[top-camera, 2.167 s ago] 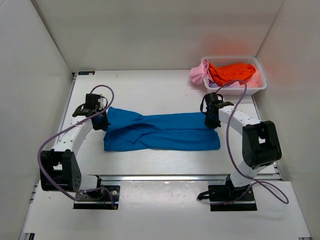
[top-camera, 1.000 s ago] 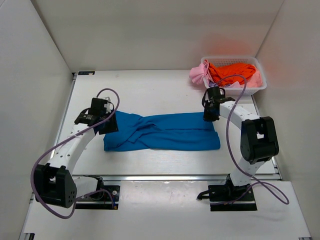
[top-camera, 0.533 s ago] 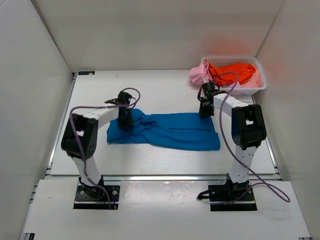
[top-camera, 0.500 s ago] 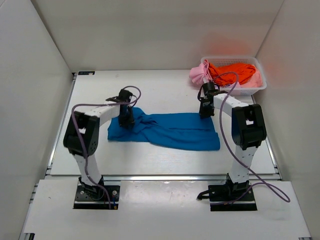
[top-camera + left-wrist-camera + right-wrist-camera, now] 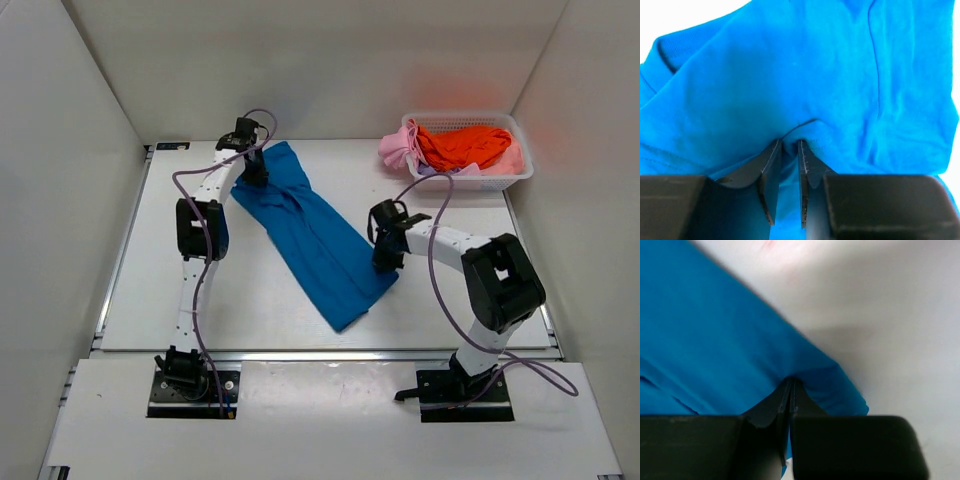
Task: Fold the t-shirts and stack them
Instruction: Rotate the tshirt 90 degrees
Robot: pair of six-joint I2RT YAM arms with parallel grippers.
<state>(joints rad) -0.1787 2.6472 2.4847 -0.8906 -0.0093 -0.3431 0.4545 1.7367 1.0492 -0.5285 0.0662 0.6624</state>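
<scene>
The bright blue t-shirt [image 5: 315, 235] lies stretched in a diagonal band on the white table, from the far left down toward the near middle. My left gripper [image 5: 254, 172] is at its far end, the arm stretched straight out. In the left wrist view the left gripper [image 5: 790, 143] has its jaws close together, pinching a ridge of the blue cloth [image 5: 805, 65]. My right gripper [image 5: 382, 262] is at the band's right edge. The right wrist view shows the right gripper [image 5: 790, 381] shut tight on the hem of the blue cloth [image 5: 715, 325]. An orange t-shirt [image 5: 465, 145] and a pink t-shirt [image 5: 395, 150] are in the basket.
A white mesh basket [image 5: 470, 183] stands at the far right corner with the pink shirt hanging over its left rim. White walls close off the table on the left, back and right. The arm bases sit on the near rail.
The blue shirt lay left to right across the table. The left gripper has since carried its end to the far left and the right gripper came nearer and inward, turning it diagonal.
</scene>
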